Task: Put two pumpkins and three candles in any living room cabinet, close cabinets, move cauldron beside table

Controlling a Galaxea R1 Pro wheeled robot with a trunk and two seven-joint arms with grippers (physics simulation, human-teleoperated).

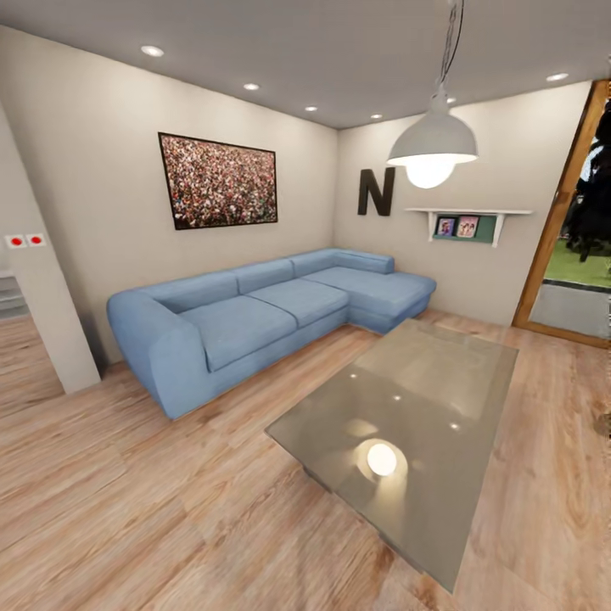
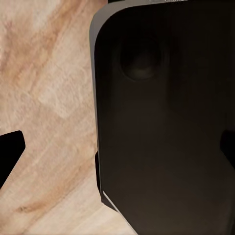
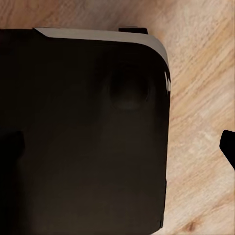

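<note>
— One thing of your task is in sight: the table (image 1: 441, 399), low with a glossy grey top, stands on the plank floor (image 1: 127, 509) just in front of the blue corner sofa (image 1: 255, 314).

— And your tools?

— You see each wrist camera looking down over a dark body panel (image 2: 166, 122) at the wood; black finger tips sit at the edges, but I cannot tell whether either tool is wide or narrow

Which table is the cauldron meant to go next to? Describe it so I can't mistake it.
Start at the blue corner sofa along the far walls. On the wood plank floor in front of it stands the table, low and rectangular. Its glossy grey top mirrors the white pendant lamp hanging above.
</note>
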